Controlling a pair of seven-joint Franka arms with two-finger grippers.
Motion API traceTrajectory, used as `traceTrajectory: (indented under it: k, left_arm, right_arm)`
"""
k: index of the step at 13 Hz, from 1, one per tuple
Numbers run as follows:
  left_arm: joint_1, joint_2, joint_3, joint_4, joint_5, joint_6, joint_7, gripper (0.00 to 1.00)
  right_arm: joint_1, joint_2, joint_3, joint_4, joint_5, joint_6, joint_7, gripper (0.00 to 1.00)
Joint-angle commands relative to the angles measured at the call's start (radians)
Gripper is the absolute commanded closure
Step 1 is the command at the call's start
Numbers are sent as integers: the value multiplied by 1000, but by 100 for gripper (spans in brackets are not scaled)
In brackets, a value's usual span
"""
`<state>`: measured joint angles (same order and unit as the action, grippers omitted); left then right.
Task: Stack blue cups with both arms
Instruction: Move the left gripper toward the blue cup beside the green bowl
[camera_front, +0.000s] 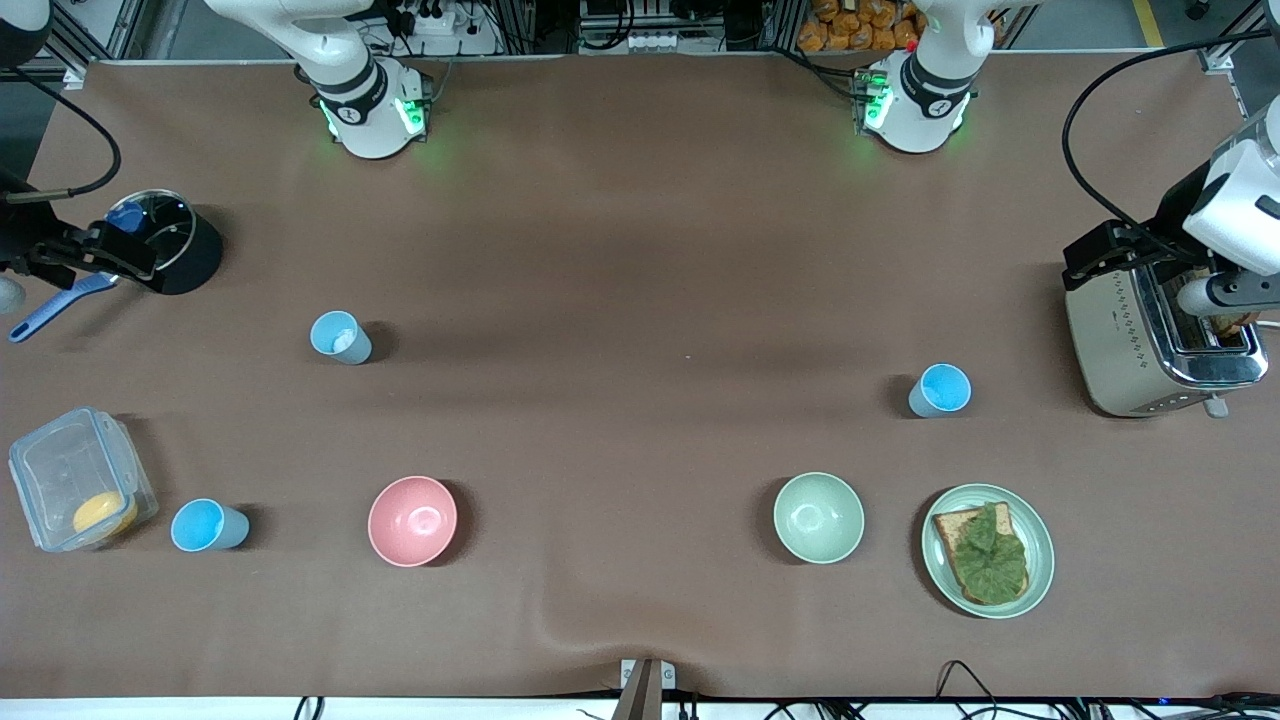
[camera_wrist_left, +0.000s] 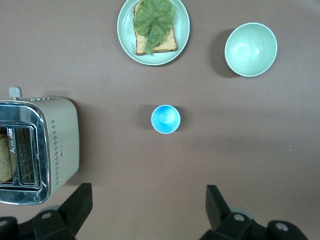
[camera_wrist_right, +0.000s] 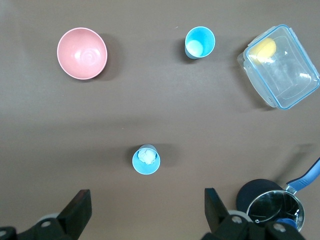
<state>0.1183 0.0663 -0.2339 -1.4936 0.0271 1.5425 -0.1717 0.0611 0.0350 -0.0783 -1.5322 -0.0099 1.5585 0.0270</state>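
Three blue cups stand upright and apart on the brown cloth. One (camera_front: 940, 390) is near the toaster, also in the left wrist view (camera_wrist_left: 165, 119). One (camera_front: 340, 337) with a whitish lump inside is toward the right arm's end, also in the right wrist view (camera_wrist_right: 146, 160). One (camera_front: 208, 526) is beside the clear box, also in the right wrist view (camera_wrist_right: 200, 42). My left gripper (camera_wrist_left: 146, 207) hangs high, open and empty, over bare cloth beside the first cup. My right gripper (camera_wrist_right: 146, 209) hangs high, open and empty, over bare cloth beside the second cup.
A pink bowl (camera_front: 412, 520) and a pale green bowl (camera_front: 818, 517) sit nearer the front camera. A plate (camera_front: 1040, 560) holds toast with lettuce. A toaster (camera_front: 1130, 340) stands at the left arm's end. A black pot (camera_front: 195, 260) and a clear box (camera_front: 60, 470) are at the right arm's end.
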Motion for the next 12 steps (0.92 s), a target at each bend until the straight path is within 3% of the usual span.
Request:
traceTrajectory:
  k: [1,12]
  left_arm:
    - [-2,-6,-5,-2,1,-1,14,0]
    - [-11,17,-7,-1,-7,5,8,0]
  right_arm:
    - [11,3,-8,-2,7,-3,-2,0]
    - [8,3,-8,-2,7,-3,-2,0]
